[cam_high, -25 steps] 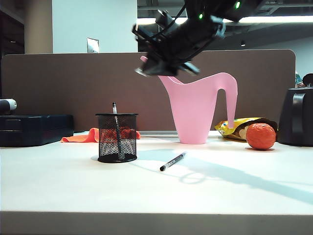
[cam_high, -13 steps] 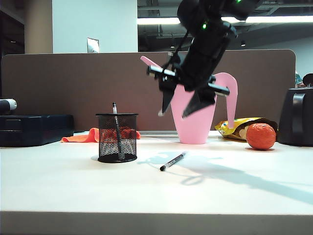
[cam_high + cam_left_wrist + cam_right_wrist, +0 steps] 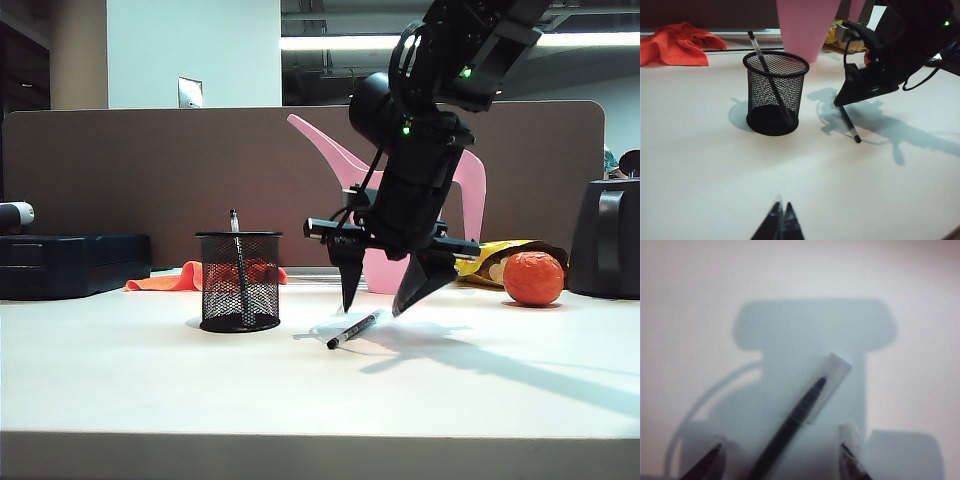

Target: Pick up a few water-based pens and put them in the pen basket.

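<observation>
The pen basket (image 3: 239, 281) (image 3: 775, 92), a black mesh cup, stands left of centre with one water-based pen (image 3: 238, 262) (image 3: 771, 82) leaning inside it. A second water-based pen (image 3: 353, 330) (image 3: 849, 125) (image 3: 800, 415) lies flat on the white table to the right of the cup. My right gripper (image 3: 372, 310) (image 3: 781, 437) points down just over that pen's far end. It is open wide, one finger on each side of the pen, not touching it. My left gripper (image 3: 781, 207) hangs shut over bare table in front of the cup, holding nothing.
A tall pink watering can (image 3: 400, 220) stands behind the right arm. An orange ball (image 3: 533, 278) and a yellow snack bag (image 3: 480, 258) lie at the back right beside a black object (image 3: 605, 240). An orange cloth (image 3: 175, 278) and a black case (image 3: 70, 262) sit at the back left.
The right arm has come down from high by the watering can to the pen on the table. Its gripper has turned downward and opened wide. The cup and both pens have stayed put.
</observation>
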